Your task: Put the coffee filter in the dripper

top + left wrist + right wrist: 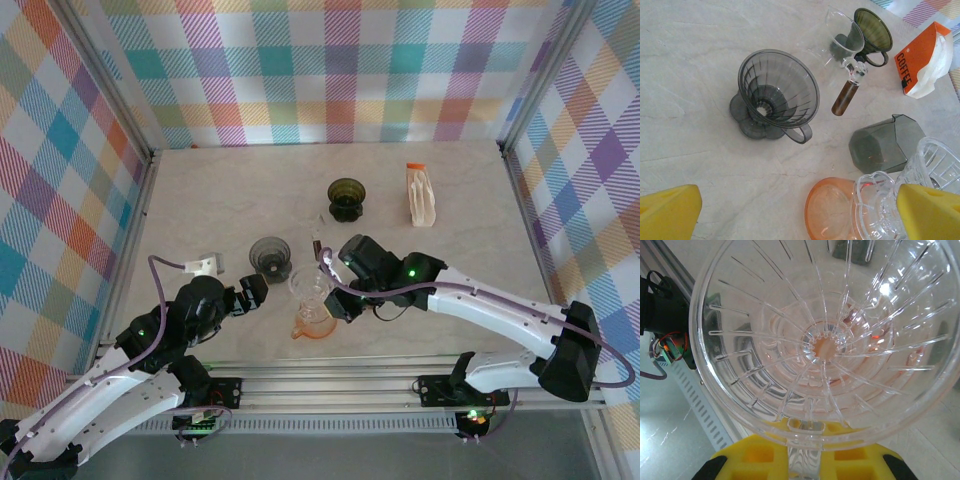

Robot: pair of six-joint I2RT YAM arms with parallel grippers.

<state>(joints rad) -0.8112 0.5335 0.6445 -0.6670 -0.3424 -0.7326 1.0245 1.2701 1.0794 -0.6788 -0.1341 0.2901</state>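
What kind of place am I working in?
Likely a lab test cell, not a kitchen: plaid walls on an aluminium frame, with a clear dripper and filter pack staged on a marble-look tabletop.

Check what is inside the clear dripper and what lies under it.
Inside the clear dripper are only bare ribs, with no filter. An orange piece shows beneath it through the centre hole and walls. The dripper's own base covers where the two meet, so their contact cannot be seen.
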